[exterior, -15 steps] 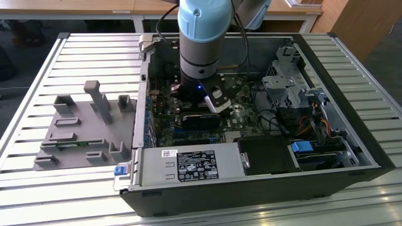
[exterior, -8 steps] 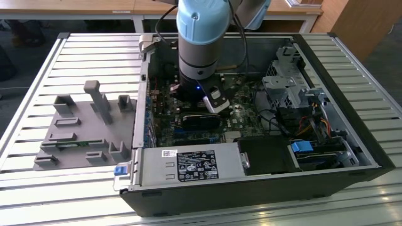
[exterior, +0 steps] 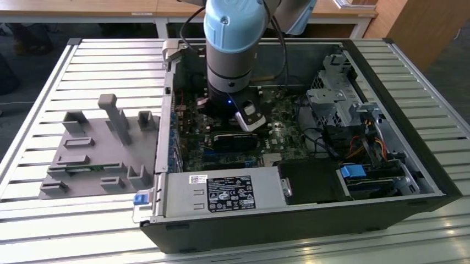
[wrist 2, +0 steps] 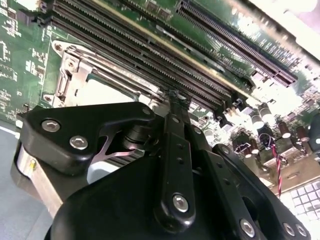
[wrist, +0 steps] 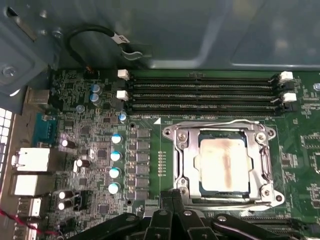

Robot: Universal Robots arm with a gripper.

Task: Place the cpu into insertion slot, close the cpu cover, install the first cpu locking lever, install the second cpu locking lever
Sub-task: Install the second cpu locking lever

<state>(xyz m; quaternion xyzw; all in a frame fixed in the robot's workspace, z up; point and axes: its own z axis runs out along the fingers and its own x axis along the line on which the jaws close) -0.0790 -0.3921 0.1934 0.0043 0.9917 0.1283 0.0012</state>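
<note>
Open computer case [exterior: 411, 165] fills the centre-right of the exterior view, arm reaching down mid-frame over the motherboard [wrist: 90, 150]. First wrist view: cpu cover [wrist: 265, 165] shut flat around the cpu [wrist: 222, 165], which sits in the insertion slot [wrist: 248, 192], lower right. Gripper [wrist: 172, 197] at the frame's bottom edge beside the cover, fingers pinched together, holding nothing visible.

Bright daylight falls on the metal table [exterior: 44, 220] and makes its slats shine white. Inside the computer case [exterior: 411, 181] it is darker. In the second wrist view, the black gripper [wrist 2: 172, 107] looks sharp up close.
</note>
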